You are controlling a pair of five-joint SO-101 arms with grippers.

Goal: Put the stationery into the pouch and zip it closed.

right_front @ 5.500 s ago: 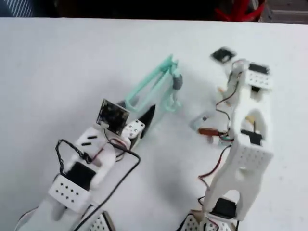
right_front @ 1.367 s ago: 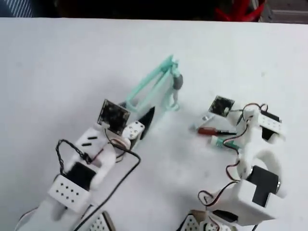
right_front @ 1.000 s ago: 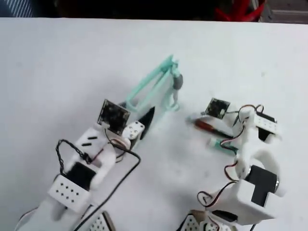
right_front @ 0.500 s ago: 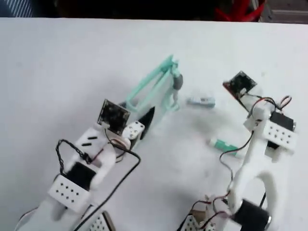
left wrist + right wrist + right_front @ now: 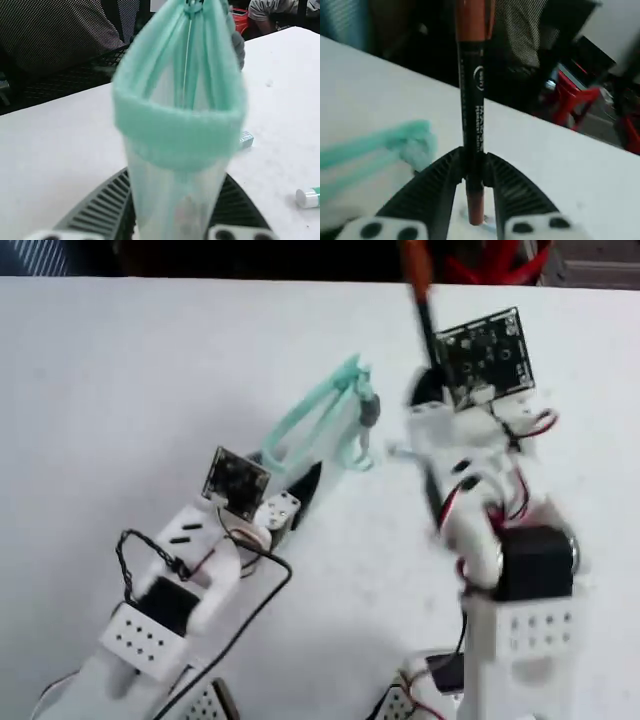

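Note:
The clear pouch (image 5: pixel 318 425) with a mint-green zip rim lies slanted at mid-table, its mouth held apart. My left gripper (image 5: pixel 298 485) is shut on its near end; in the left wrist view the pouch (image 5: pixel 180 130) rises straight out of that gripper (image 5: pixel 175 222). My right gripper (image 5: pixel 430 390) is raised to the right of the pouch's far end and shut on a red and black pen (image 5: pixel 420 295) that points up and away. In the right wrist view the pen (image 5: pixel 471 100) stands upright in the gripper (image 5: pixel 474 172), with the pouch's green rim (image 5: pixel 390 142) off to one side below.
A small mint-and-white item (image 5: pixel 397 450) lies on the table beside the pouch's far end, also seen as a small item (image 5: pixel 245 140) past the pouch. A white stick with a green band (image 5: pixel 308 196) lies nearer. The right arm's body (image 5: pixel 500 570) stands over the table's right side.
The right arm closed on the pen on the table, lifted it and swung up beside the pouch's far end. The left arm and pouch have stayed put.

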